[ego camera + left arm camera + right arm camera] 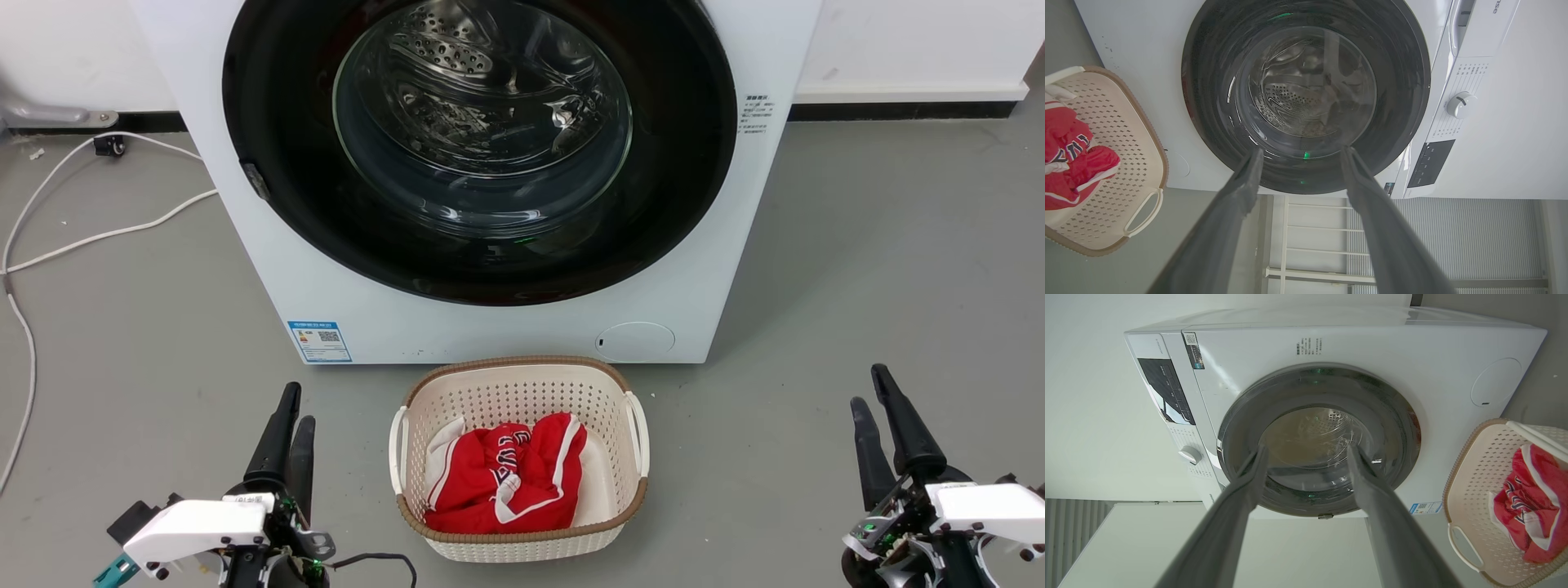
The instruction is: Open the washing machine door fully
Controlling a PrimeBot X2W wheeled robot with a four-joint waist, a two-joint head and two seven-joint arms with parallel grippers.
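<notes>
The washing machine door [482, 139] is a big glossy black ring around a bulging glass window, and it lies flush against the white machine [384, 327], shut. A small latch [255, 181] sits on its left rim. The steel drum shows through the glass. My left gripper [298, 408] hangs low at the lower left, open and empty, well short of the machine. My right gripper [869, 388] at the lower right is open and empty too. Each wrist view looks at the door [1306, 94] [1318, 441] from a distance between spread fingers [1249, 175] [1249, 477].
A cream perforated basket [522, 363] holding a red and white garment [506, 478] stands on the grey floor right in front of the machine, between my grippers. A white cable [82, 237] trails over the floor at the left. A small round white flap [635, 340] sits low on the machine's front.
</notes>
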